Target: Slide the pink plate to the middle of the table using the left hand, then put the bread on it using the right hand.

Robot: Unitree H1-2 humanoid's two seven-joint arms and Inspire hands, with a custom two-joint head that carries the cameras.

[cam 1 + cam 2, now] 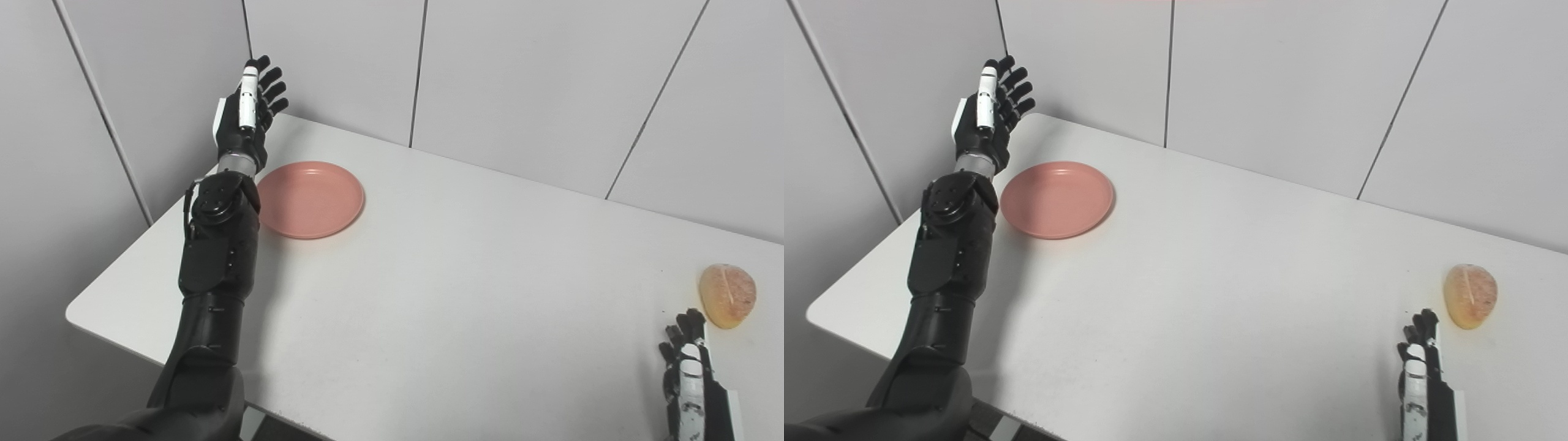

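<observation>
The pink plate (310, 198) lies empty on the white table (465, 269) near its far left corner. My left hand (250, 110) is open, fingers stretched out and apart, raised above the table just left of and behind the plate, not touching it. The bread (727, 294), a rounded golden loaf, lies near the table's right edge. My right hand (691, 373) is open and empty at the bottom right, its fingertips a short way in front of and left of the bread, apart from it.
Grey wall panels (527, 73) close off the back and left of the table. The table's left corner (76, 312) and front edge lie near my left forearm (214, 257).
</observation>
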